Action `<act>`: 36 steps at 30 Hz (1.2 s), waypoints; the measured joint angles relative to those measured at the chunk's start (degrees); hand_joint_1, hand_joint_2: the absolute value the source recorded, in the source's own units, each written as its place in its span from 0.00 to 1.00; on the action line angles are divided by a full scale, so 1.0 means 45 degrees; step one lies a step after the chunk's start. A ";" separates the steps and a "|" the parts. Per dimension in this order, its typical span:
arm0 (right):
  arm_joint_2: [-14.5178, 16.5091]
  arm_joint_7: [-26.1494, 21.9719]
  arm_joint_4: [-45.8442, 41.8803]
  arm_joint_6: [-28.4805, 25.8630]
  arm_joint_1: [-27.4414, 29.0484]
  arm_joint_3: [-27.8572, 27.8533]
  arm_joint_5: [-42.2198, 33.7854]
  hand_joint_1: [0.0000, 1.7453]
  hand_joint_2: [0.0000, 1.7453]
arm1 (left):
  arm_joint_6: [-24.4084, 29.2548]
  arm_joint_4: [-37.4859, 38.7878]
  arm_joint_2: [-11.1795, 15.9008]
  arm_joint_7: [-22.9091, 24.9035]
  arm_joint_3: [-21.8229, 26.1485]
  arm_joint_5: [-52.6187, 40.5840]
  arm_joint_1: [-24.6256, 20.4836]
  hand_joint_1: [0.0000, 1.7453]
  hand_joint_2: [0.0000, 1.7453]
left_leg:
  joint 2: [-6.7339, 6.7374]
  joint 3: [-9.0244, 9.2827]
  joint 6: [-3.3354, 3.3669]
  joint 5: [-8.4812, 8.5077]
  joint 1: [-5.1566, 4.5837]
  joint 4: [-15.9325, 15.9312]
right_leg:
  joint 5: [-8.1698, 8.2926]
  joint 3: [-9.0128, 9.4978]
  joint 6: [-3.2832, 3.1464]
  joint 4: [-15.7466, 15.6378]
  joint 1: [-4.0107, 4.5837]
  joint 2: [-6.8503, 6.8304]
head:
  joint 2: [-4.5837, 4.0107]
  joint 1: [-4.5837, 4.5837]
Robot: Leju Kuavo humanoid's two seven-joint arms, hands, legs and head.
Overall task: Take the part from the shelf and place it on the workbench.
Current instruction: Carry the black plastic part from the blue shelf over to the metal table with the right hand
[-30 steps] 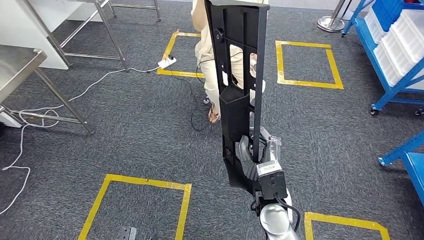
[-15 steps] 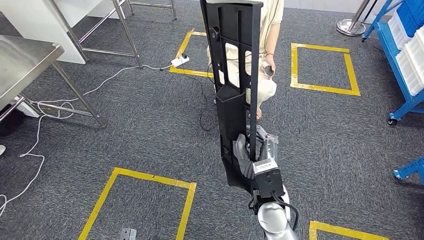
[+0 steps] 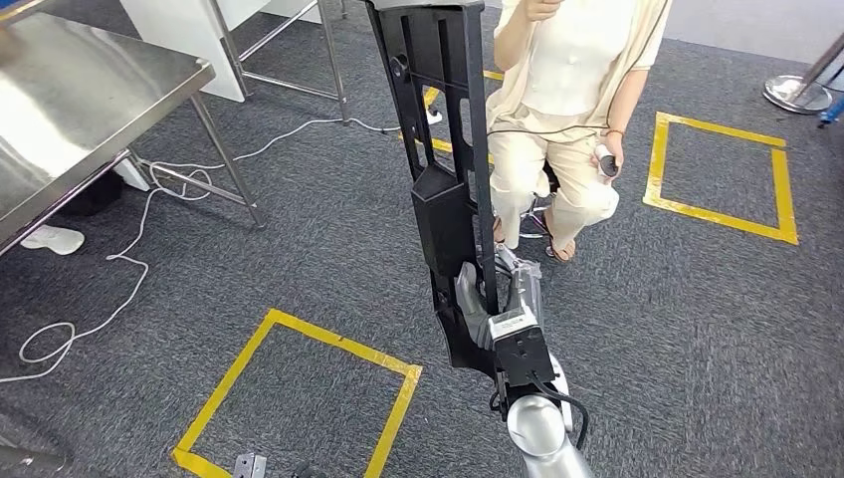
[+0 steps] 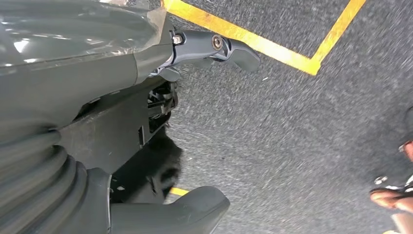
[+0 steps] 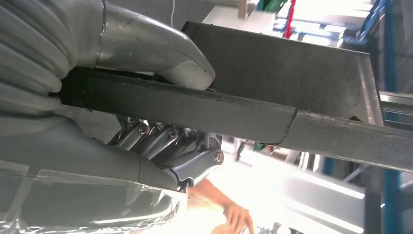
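Right hand [image 3: 498,309] grips the lower end of the long black part [image 3: 443,169], thumb and fingers wrapped around one of its rails; the part stands nearly upright above the hand, over the grey carpet [image 3: 299,249]. Grip and part pose relative to the hand match the earlier frames.

Whole head view has shifted since 1.0 s ago, so the camera has turned: the steel workbench [image 3: 70,110] now fills more of the far left of the view, and the seated person [image 3: 562,110] sits just beyond the part.

Left hand [image 4: 160,97] hangs over the carpet near a yellow tape line [image 4: 272,44], fingers apart, holding nothing.
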 joint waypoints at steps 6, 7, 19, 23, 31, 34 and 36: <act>0.0169 0.0079 0.0136 0.0007 -0.0191 0.0143 0.0028 1.00 1.00 | -0.0005 0.0000 0.0033 -0.0018 -0.0001 0.0015 0.0121 0.00 1.00 | 0.0320 -0.0410 -0.0339 -0.0342 0.0096 0.0660 | 0.0092 0.0276 -0.0417 -0.0377 0.0041 -0.0282 | 0.0000 -0.0139; 0.0202 0.0080 0.0138 0.0007 -0.0205 0.0149 0.0037 1.00 1.00 | -0.0005 0.0000 0.0037 -0.0018 -0.0001 0.0011 0.0119 0.00 1.00 | 0.0694 -0.0702 -0.0395 -0.0655 0.0094 0.1282 | 0.0069 0.0307 -0.0489 -0.0386 0.0059 -0.0396 | 0.0000 -0.0181; 0.0243 0.0099 0.0194 0.0002 -0.0168 0.0146 0.0092 1.00 1.00 | 0.0010 -0.0010 0.0052 0.0040 -0.0008 -0.0049 0.0043 0.00 1.00 | 0.2034 -0.0344 0.0285 0.0047 -0.0365 0.0106 | -0.0239 0.0572 -0.0595 -0.0505 0.0485 -0.1854 | 0.0000 -0.0246; 0.0181 0.0145 0.0162 -0.0022 -0.0139 0.0148 0.0207 1.00 1.00 | 0.0011 -0.0008 0.0023 0.0065 -0.0010 -0.0061 0.0027 0.00 1.00 | 0.1366 -0.0022 0.0313 0.0276 -0.0208 -0.0334 | -0.0959 -0.0080 -0.0562 0.1067 0.0446 -0.0851 | 0.0000 -0.0207; -0.0150 0.0256 0.0113 -0.0056 0.0195 0.0138 0.0359 1.00 1.00 | 0.0011 -0.0004 0.0005 0.0097 -0.0006 -0.0064 0.0046 0.00 1.00 | -0.0045 -0.0122 0.0038 0.0118 -0.0083 0.0006 | 0.0050 0.0153 0.0010 -0.0240 0.0080 0.0058 | 0.0000 -0.0120; -0.0171 0.0264 0.0091 -0.0057 0.0212 0.0131 0.0364 1.00 1.00 | 0.0015 0.0000 0.0020 0.0097 -0.0006 -0.0064 0.0103 0.00 1.00 | -0.0241 -0.0238 -0.0118 0.0109 -0.0064 0.0065 | 0.0119 0.0248 -0.0288 -0.0389 0.0138 -0.0032 | 0.0000 -0.0119; -0.0160 0.0262 0.0071 -0.0069 0.0201 0.0128 0.0374 1.00 1.00 | 0.0017 0.0000 0.0031 0.0098 -0.0008 -0.0065 0.0132 0.00 1.00 | 0.0212 -0.0381 -0.0227 -0.0084 -0.0060 0.0378 | 0.0132 0.0297 -0.0439 -0.0419 0.0097 -0.0208 | 0.0000 -0.0184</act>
